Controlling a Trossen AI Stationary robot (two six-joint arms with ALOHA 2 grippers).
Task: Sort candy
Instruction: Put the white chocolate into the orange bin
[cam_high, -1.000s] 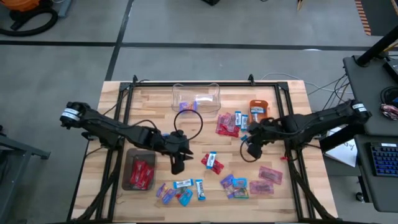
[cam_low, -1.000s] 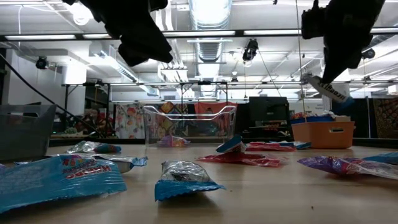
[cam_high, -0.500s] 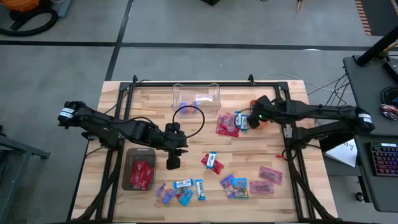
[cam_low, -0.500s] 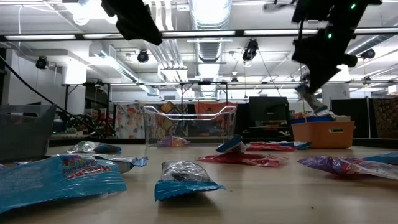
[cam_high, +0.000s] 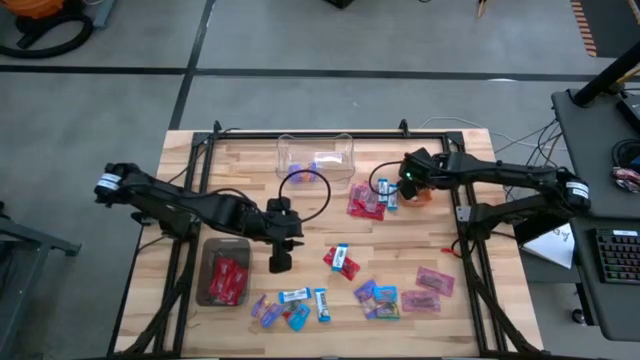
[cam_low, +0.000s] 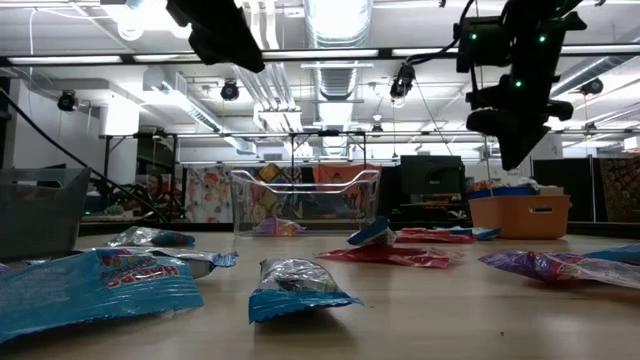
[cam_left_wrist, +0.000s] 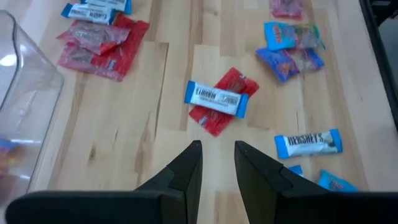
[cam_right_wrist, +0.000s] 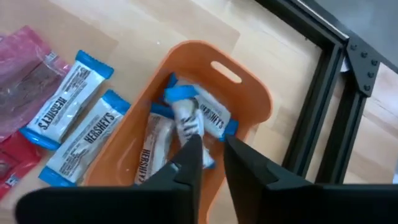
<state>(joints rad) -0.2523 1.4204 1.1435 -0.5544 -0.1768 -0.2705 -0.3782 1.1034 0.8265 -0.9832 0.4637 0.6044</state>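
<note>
My right gripper (cam_right_wrist: 212, 142) hangs over the small orange bowl (cam_right_wrist: 252, 99), at the table's far right (cam_high: 424, 192). Its fingers stand a narrow gap apart. A blue-and-white candy (cam_right_wrist: 186, 118) drops onto the sweets in the bowl, just past the fingertips. My left gripper (cam_left_wrist: 217, 155) hovers, narrowly open, above bare wood beside the grey tray (cam_high: 212, 250) of red candy. Ahead of it a blue-and-white candy lies across a red one (cam_left_wrist: 217, 102). More candy lies scattered in red (cam_high: 365, 203), blue and purple (cam_high: 295, 308) and pink (cam_high: 430, 285).
A clear plastic box (cam_high: 316, 157) with purple sweets stands at the far edge, middle. Two blue-and-white bars (cam_right_wrist: 74, 118) and red packets lie next to the bowl. A black frame (cam_high: 462, 215) and cables run along the table's sides. Bare wood lies between the two arms.
My right gripper carried a blue-and-white candy from the table's right middle toward the far edge and stopped over the orange bowl. The candy no longer hangs below it in the low view. My left gripper rose and shifted slightly toward the far edge.
</note>
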